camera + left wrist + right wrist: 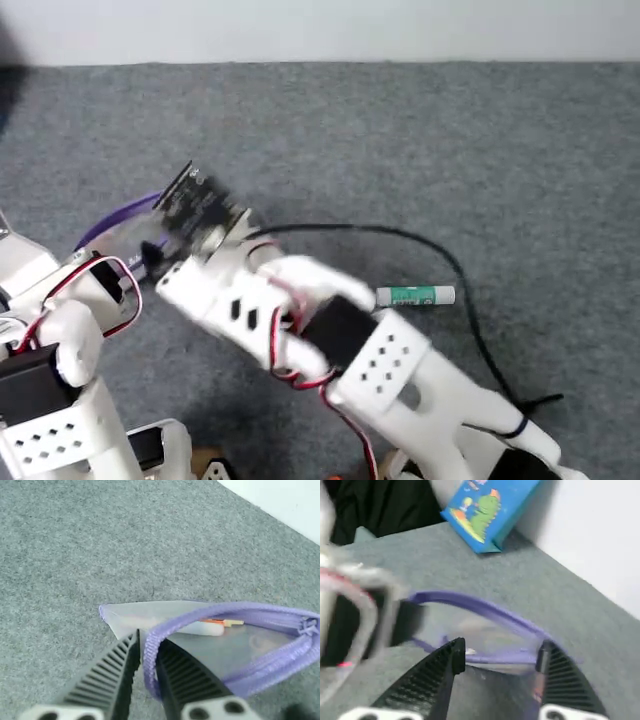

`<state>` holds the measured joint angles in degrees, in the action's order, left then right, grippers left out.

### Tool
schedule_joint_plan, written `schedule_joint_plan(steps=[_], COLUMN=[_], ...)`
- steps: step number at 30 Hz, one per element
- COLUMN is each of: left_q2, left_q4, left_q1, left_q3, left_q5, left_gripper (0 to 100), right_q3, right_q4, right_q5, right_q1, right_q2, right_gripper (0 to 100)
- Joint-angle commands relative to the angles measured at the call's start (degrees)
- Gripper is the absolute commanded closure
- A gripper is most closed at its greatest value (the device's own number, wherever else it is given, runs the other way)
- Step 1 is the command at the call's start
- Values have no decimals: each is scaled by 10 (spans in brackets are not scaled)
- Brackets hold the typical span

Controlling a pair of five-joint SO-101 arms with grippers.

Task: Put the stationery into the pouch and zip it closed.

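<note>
Clamping the pouch [150, 614] by its purple zipper edge, your left pincer [145, 647] sits at the left of the grey surface [500, 150], with its jaws pressed together on the fabric. The pouch mouth gapes, and a white item [200, 628] with an orange tip is inside. Your right pincer [500, 652] is just over the pouch's open edge, fingers apart and gripping nothing. Farther right, a green-labelled glue stick [415, 295] lies on the surface, well apart from the pouch and near a black cable [350, 228]. A blue box [490, 505] leans at the wall.
</note>
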<state>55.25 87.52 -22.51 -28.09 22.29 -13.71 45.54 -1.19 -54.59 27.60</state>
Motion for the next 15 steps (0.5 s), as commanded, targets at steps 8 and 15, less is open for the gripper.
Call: schedule_joint_plan(steps=[8,15], left_q2=[-12,-12], left_q4=[-1,-1], left_q1=[1,1], left_q3=[-14,-14], left_q5=[-11,-11], left_gripper=[987,987], right_q3=[97,37], right_q4=[367,479], right_q5=[106,175], right_q1=[263,338], right_q2=[22,22], right_gripper=[898,897])
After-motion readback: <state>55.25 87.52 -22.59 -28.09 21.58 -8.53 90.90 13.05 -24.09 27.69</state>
